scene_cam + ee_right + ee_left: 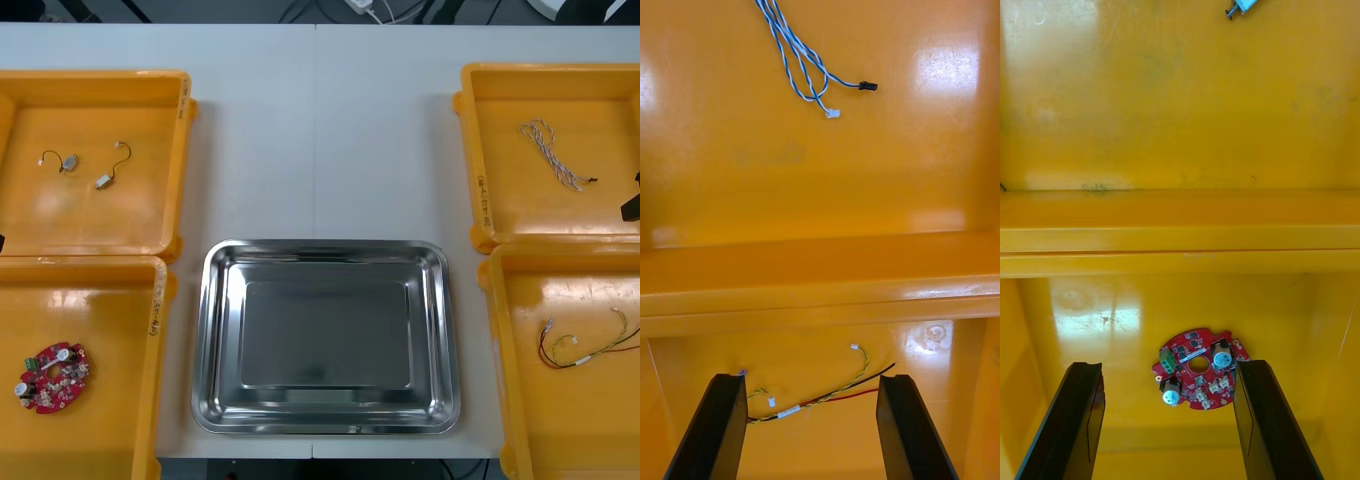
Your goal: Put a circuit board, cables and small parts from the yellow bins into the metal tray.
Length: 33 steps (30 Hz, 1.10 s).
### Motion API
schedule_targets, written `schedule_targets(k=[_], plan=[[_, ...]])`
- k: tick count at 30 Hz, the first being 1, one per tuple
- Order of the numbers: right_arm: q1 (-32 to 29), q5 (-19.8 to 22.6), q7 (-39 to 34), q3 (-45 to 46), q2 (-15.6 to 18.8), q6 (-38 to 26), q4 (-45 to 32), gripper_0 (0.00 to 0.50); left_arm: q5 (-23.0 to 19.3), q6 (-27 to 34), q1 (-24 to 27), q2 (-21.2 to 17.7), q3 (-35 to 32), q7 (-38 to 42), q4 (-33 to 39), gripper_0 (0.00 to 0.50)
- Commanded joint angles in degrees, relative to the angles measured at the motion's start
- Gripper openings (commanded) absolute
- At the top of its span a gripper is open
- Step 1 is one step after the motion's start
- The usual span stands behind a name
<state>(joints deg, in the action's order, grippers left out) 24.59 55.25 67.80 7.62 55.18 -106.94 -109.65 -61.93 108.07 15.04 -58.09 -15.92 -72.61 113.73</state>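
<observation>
Hovering above the near yellow bin on the left (100, 310), the left end effector (1171, 427) is held wide, with nothing between its fingers (1079, 420). The circuit board (1199, 370), round and red, is found flat on that bin's floor, just ahead of the fingertips and inside the gap, set nearer one finger than the other. Being round, it offers no long axis, so a straight descent with a small sideways correction is judged enough. The right end effector (812, 431) is likewise spread wide and empty, poised over the near yellow bin on the right (580, 300). The red and yellow cable (820, 397) is stretched below it, its long axis run roughly from finger to finger, so a wrist turn is thought likely to be needed before it can be pinched across. Beyond the rims dividing the bins, the twisted blue and white cable (801, 56) is seen in the far right bin (530, 210), its long axis slanted across the bin floor. Two small metal parts (105, 181) with short leads are noted in the far left bin (100, 215), well apart from the board. The metal tray (213, 330) is set on the counter (320, 130) between the bins, bare and shiny, nothing placed in it yet. The board is nearer the left arm, both cables nearer the right. Small dark lettering is marked on the inner bin rims, too fine to be read; no brand is made out.
</observation>
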Motion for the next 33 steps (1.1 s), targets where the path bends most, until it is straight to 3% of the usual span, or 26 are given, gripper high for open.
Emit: schedule_targets(k=[1,33], plan=[[-0.3,0.2,1.5,1.9,1.1,-0.4,-1.6,0.5,0.5,-0.6,-0.8,-0.1,-1.9,-4.8,0.8,0.5],[-0.3,0.2,1.5,1.9,1.1,-0.4,-1.6,0.5,0.5,-0.6,-0.8,-0.1,-1.9,-4.8,0.8,0.5]])
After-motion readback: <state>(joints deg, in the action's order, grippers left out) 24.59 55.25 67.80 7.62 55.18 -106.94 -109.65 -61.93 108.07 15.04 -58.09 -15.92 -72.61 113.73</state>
